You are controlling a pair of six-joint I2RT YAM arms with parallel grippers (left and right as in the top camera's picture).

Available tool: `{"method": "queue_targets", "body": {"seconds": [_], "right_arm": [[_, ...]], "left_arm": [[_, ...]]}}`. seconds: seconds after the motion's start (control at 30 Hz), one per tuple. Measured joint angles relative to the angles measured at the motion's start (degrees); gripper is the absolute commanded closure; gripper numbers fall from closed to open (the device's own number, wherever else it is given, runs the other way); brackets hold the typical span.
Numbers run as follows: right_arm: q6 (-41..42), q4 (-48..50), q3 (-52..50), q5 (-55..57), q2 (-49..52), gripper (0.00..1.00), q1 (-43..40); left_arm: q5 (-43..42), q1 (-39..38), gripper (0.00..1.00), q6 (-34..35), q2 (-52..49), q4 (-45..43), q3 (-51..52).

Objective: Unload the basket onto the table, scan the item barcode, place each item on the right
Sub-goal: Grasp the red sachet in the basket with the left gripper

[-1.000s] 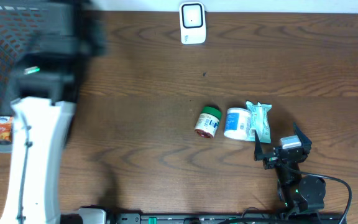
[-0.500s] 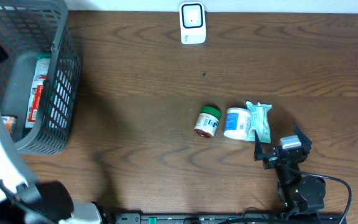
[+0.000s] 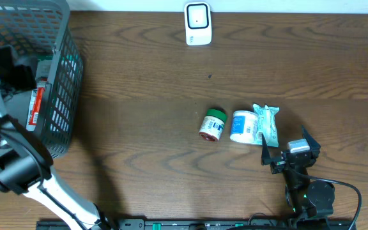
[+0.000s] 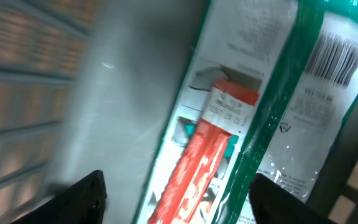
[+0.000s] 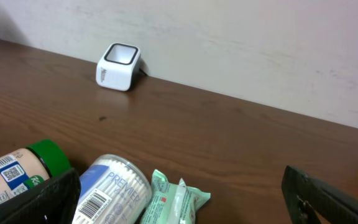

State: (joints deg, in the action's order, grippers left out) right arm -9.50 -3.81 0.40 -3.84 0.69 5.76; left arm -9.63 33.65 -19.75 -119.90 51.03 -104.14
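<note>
The jar (image 3: pixel 213 124), the blue tub (image 3: pixel 243 126) and the green packet (image 3: pixel 268 124) lie together on the table (image 3: pixel 139 76), well apart from the scanner (image 3: pixel 197 23), so I judge they are not yet scanned. Other packets (image 4: pixel 229 124) already lie in the basket (image 3: pixel 62 83). The left gripper (image 4: pixel 185 198) hangs open above those packets and holds nothing, and the right gripper (image 3: pixel 286 145) is wide open and empty near the green packet.
</note>
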Motion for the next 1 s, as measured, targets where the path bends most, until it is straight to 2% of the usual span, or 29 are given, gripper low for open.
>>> {"method": "queue_targets", "body": {"seconds": [0.3, 0.33, 0.63, 0.73, 1.0], "right_arm": [[0.00, 0.00, 0.00, 0.00, 0.00, 0.01, 0.00], [0.00, 0.00, 0.00, 0.00, 0.00, 0.01, 0.00], [0.02, 0.00, 0.00, 0.00, 0.00, 0.01, 0.00], [0.00, 0.00, 0.00, 0.00, 0.00, 0.01, 0.00], [0.00, 0.00, 0.00, 0.00, 0.00, 0.01, 0.00]], "left_arm": [[-2.29, 0.00, 0.33, -2.84, -6.95, 0.33, 0.00], [-2.38, 0.00, 0.36, -2.89, -7.37, 0.46, 0.00], [-2.47, 0.07, 0.90, -2.93, -8.26, 0.59, 0.00], [-2.47, 0.11, 0.93, -3.04, -8.26, 0.48, 0.00], [-2.51, 0.11, 0.93, 0.07, -5.77, -0.74, -0.59]]}}
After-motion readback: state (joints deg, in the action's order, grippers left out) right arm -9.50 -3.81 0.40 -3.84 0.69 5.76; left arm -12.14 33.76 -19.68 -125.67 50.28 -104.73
